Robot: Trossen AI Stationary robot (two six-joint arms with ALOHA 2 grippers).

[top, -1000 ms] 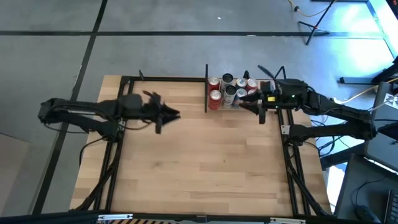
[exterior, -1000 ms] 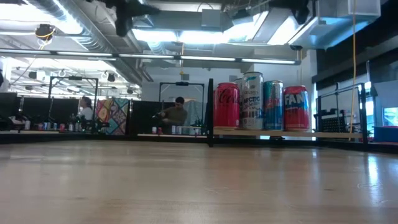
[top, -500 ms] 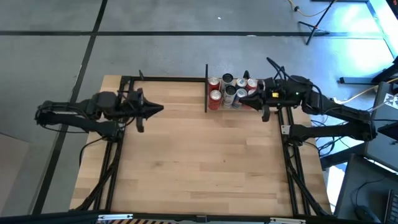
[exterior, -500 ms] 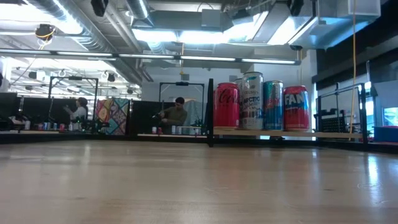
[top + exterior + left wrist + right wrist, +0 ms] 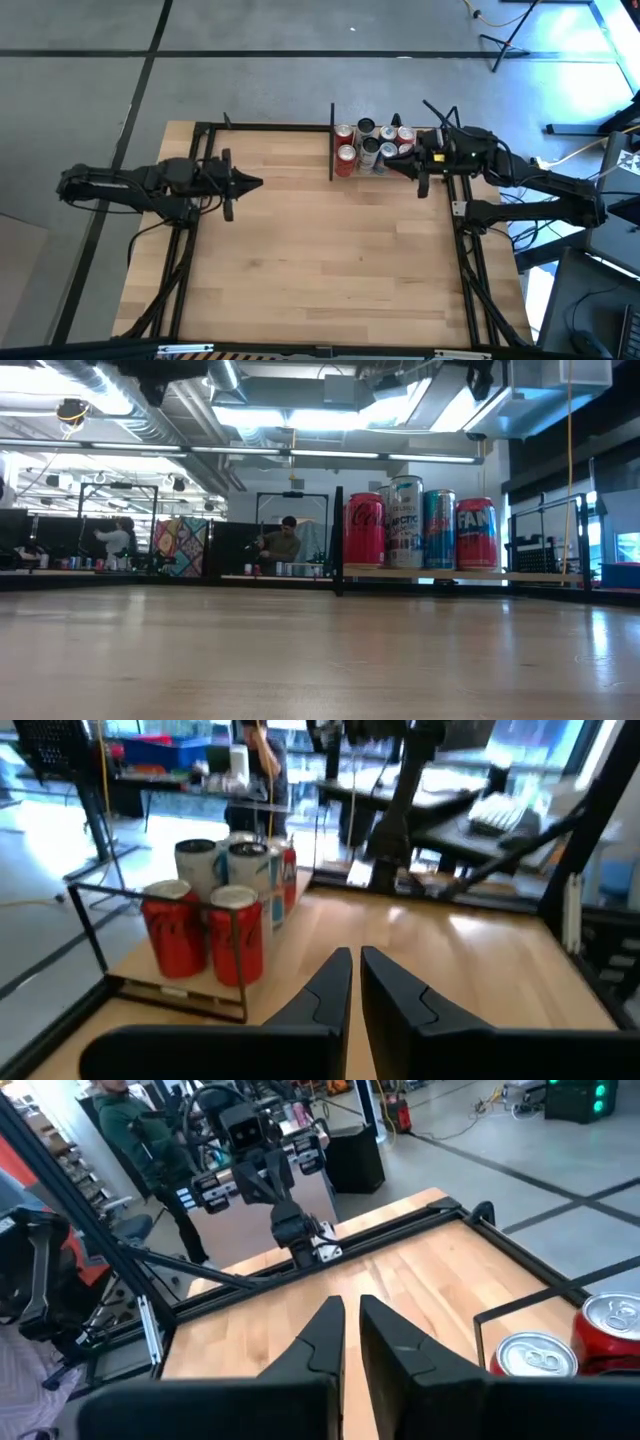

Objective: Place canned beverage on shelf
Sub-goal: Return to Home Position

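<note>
Several cans (image 5: pixel 370 145) stand upright on the shelf (image 5: pixel 331 155) at the table's far edge, red ones nearest the black side panel. The low view shows these cans (image 5: pixel 420 525) in a row on the shelf's light wooden floor (image 5: pixel 520 573). My right gripper (image 5: pixel 390 165) hangs shut above the group's right side, with two can tops (image 5: pixel 535 1355) below and beside its fingers (image 5: pixel 350 1308). My left gripper (image 5: pixel 258 182) is shut and empty at the table's left. It points level toward the cans (image 5: pixel 215 910), well short of them.
Black frame rails (image 5: pixel 270 127) run along the table's far edge and down both sides. Bare wood (image 5: pixel 320 260) fills the middle and near part of the table. In the low view, people (image 5: pixel 285 545) sit and stand in the room beyond the table.
My left gripper has drawn back toward the table's left edge, away from the shelf, and has rolled about its own pointing line. The cans have stayed where they were.
</note>
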